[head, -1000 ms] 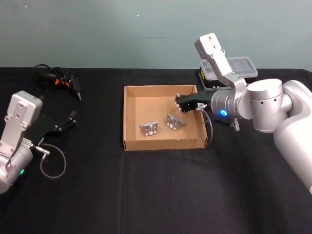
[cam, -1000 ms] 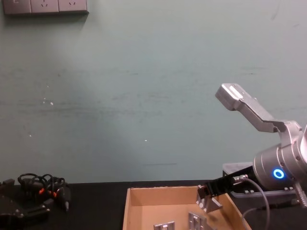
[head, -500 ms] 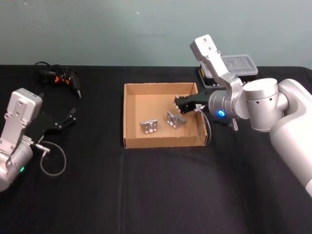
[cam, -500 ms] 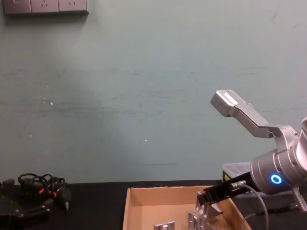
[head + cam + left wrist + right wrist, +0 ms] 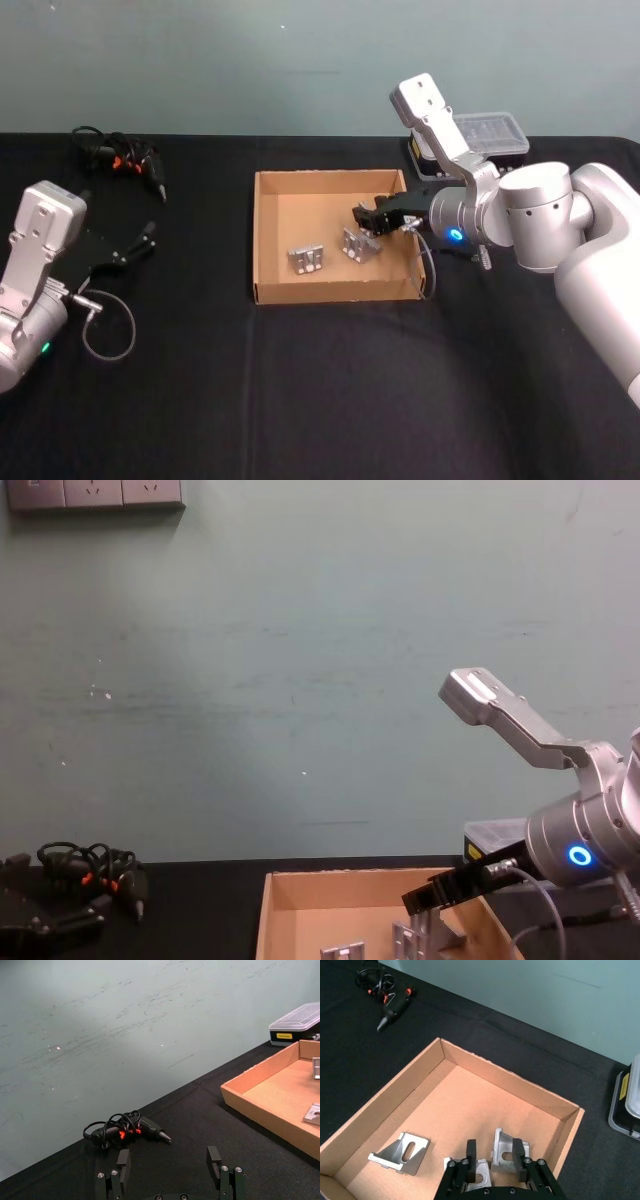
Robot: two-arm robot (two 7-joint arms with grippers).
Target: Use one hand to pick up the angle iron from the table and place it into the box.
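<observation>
the left pincer (image 5: 140,243) rests parked low over the black bench (image 5: 300,400), fingers spread wide and empty, well clear of the work. the brown box (image 5: 262,240) sits mid-bench with two angle irons lying on its floor. the right pincer (image 5: 366,220) reaches in over the box's right side, letting go of a third angle iron (image 5: 504,1152), set down on the floor, probably so it settles without bouncing out.
</observation>
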